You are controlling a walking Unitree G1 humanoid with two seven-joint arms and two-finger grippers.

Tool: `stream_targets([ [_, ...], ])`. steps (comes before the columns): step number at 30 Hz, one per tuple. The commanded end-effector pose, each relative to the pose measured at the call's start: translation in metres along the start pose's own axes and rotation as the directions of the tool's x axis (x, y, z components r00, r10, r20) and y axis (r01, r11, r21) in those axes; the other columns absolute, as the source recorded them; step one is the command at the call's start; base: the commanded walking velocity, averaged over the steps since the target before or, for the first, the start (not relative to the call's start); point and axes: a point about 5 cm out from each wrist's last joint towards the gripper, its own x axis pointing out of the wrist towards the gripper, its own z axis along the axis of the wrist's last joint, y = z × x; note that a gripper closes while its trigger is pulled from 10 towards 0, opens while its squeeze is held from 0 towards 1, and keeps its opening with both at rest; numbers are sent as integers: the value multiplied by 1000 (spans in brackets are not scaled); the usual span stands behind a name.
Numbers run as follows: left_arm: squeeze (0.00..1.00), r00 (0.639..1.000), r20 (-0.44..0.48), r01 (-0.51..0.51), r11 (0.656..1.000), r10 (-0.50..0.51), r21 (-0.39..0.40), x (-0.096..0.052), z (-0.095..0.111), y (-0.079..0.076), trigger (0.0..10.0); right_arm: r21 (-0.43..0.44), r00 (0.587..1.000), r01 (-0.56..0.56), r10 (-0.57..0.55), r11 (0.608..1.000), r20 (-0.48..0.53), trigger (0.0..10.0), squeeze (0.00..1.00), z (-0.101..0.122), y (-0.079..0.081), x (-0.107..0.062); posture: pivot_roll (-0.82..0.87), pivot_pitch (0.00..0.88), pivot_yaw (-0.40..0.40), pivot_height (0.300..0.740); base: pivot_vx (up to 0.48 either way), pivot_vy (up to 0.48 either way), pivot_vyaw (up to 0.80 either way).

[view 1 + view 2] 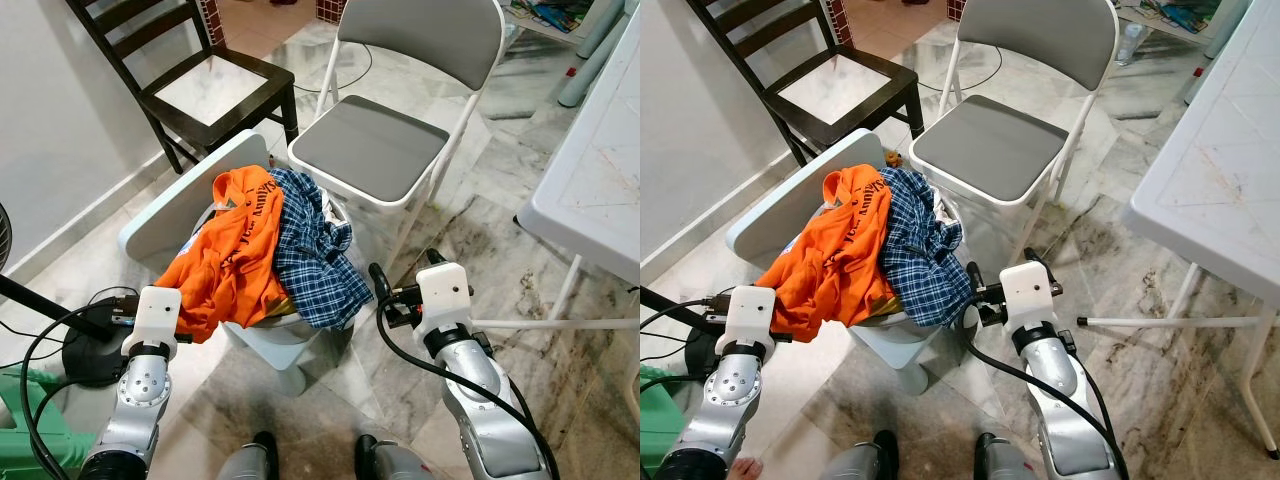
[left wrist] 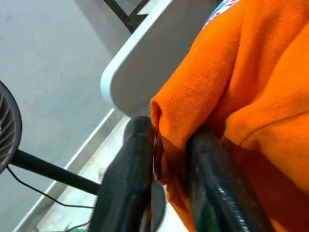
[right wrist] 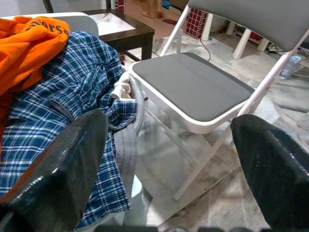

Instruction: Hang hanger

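At the far left a black fan stand (image 1: 60, 325) with its round base sits on the marble floor (image 1: 500, 250), a green thing (image 1: 30, 425) just beside it. The left gripper (image 2: 169, 159) is clenched on a fold of an orange shirt (image 1: 225, 255), the cloth pinched between its two black fingers (image 2: 133, 159). That shirt lies heaped over the left side of a white laundry basket (image 1: 275, 345), which stands on a pale plastic chair. The basket is piled high: the orange shirt with dark lettering spills down its left wall, and a blue plaid shirt (image 1: 310, 245) lies beside and partly under it, hanging over the front rim; a bit of pale cloth (image 3: 124, 87) peeks out at the basket's far edge, along with a grey strap (image 3: 124, 152) hanging down. I cannot make out a hanger among the clothes, so where it is and how it looks cannot be told. Behind the basket stands a dark wooden chair (image 1: 215, 85), and to its right a white folding chair (image 1: 385, 145) with a grey seat, close to the basket. The right gripper (image 3: 169, 145) hangs released, its fingers spread wide, just beside the plaid shirt and holding nothing. At the far right is the edge of a white plastic table (image 1: 595, 170).
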Motion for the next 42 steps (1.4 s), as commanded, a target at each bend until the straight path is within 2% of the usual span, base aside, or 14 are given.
stream_targets([
  [1,1000,1000,1,-9,1000,9,30,-2,-2,6,10000,3,1000,-12,12,1000,-13,10000,0,-4,3,-2,43,268,24,740,0,0,0],
  [6,1000,995,102,-31,991,18,128,2,14,14,10000,3,1000,-9,9,1000,-12,10000,0,-4,2,-3,45,266,24,740,0,0,0],
  [12,1000,976,220,-57,980,14,191,4,36,25,10000,2,1000,-11,11,1000,-10,10000,0,-4,2,-2,50,268,21,740,0,0,0],
  [13,1000,967,255,-52,978,-2,203,4,43,23,10000,1,1000,-11,11,1000,-11,10000,0,-4,2,-2,52,269,20,740,0,0,0],
  [19,1000,939,340,-27,978,-46,209,4,64,13,10000,2,1000,-16,16,1000,-9,10000,0,-3,3,-1,53,269,19,740,0,0,0],
  [26,1000,909,409,-9,979,-76,202,5,86,2,10000,0,1000,-17,17,1000,-9,10000,0,-4,3,0,49,266,22,740,0,0,0],
  [32,1000,921,383,2,982,-76,189,7,85,1,10000,-1,1000,-14,14,1000,-8,10000,0,-3,3,0,44,263,26,740,0,0,0],
  [33,1000,935,349,6,987,-64,162,9,81,2,10000,-2,1000,-13,13,1000,-9,10000,0,-3,2,0,43,263,28,740,0,0,0],
  [34,1000,969,245,10,995,-34,99,10,65,5,10000,-3,1000,-12,12,1000,-9,10000,0,-4,3,0,42,263,29,740,0,0,0],
  [35,1000,978,206,9,997,-25,78,10,58,6,10000,-3,1000,-12,12,1000,-9,10000,0,-4,3,0,41,262,29,740,0,0,0],
  [38,1000,996,93,5,999,-8,41,6,35,10,10000,-5,1000,-13,13,1000,-10,10000,0,-4,3,-1,40,261,29,740,0,0,0],
  [41,1000,1000,-30,7,1000,-6,21,-3,9,13,10000,-6,1000,-15,15,1000,-13,10000,0,-5,3,-1,48,259,27,740,0,0,0],
  [42,1000,1000,-30,7,1000,-6,21,-3,9,13,10000,-6,1000,-15,15,1000,-13,10000,0,-5,3,-1,48,259,27,740,0,0,0],
])
